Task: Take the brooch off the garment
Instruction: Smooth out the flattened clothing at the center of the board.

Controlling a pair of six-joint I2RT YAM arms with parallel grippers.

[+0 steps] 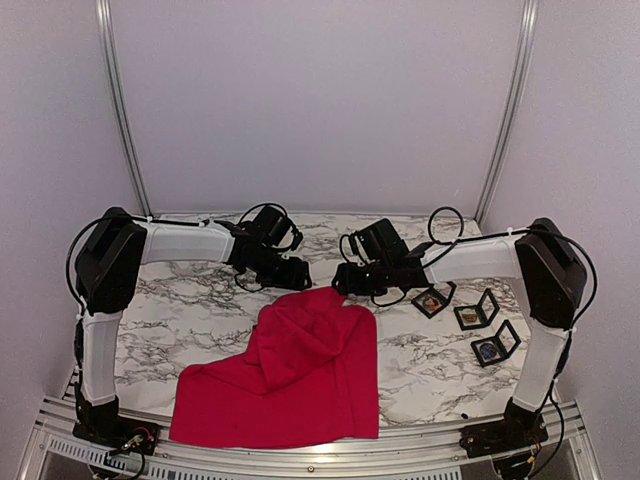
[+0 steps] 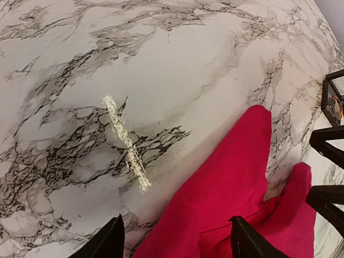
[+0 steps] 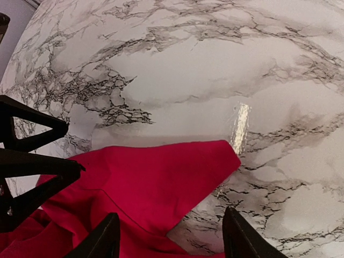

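A: Where's the garment?
B: Crumpled in the middle of the desk, lower centre of the top view. Its long axis runs from a peak at frame centre down to the hem at lower left.
A: And the brooch?
B: We can't see it in any view. Our guess is it's hidden in the folds.
A: Arms?
B: We have the left pincer just upper left of the peak and the right pincer just upper right, facing each other. Both have fingers apart with nothing clamped. Red cloth shows under the tips; we can't tell if it's touching.
A: Which is nearer?
B: About even. The cloth lies below both in frame. We'd spread the peak next.
A: The three small black cases at right?
B: Well apart from the cloth.
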